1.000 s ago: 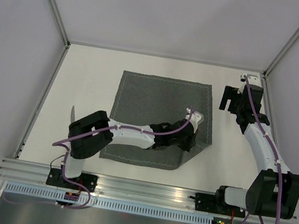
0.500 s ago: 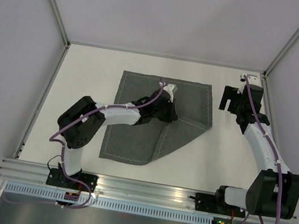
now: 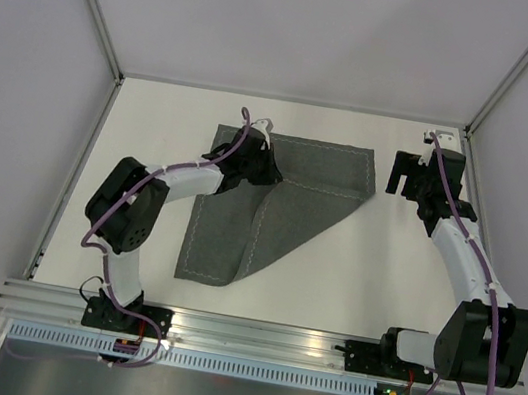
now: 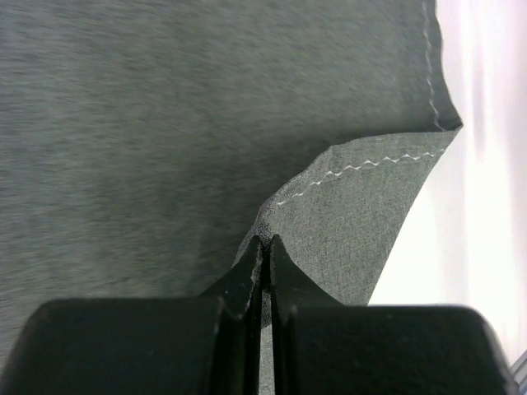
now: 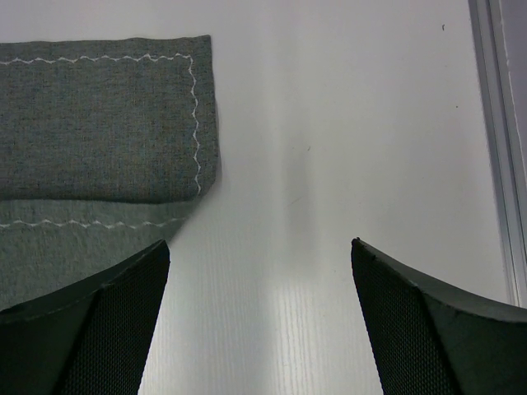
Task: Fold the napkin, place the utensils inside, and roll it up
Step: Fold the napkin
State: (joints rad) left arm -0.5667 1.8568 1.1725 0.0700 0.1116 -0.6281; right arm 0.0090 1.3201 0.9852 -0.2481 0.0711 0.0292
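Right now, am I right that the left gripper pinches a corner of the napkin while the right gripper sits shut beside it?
Not quite: the right gripper sits open, as the right wrist view shows; the left gripper does pinch a corner of the napkin.

Top external: fixed, high above and behind the arm bases [image 3: 127,317], tilted down and forward. Far enough off to take in the whole table [image 3: 392,280] and the entire napkin [image 3: 226,242].

Left wrist: very close, looking along the left gripper [image 4: 263,243] onto cloth. Frame nearly filled with grey, strip of table at right.

Right wrist: low and near, looking out between the fingers of the right gripper [image 5: 259,243], over bare table to one napkin corner.

Shared by all three: napkin. Same far right corner in top and right wrist views.
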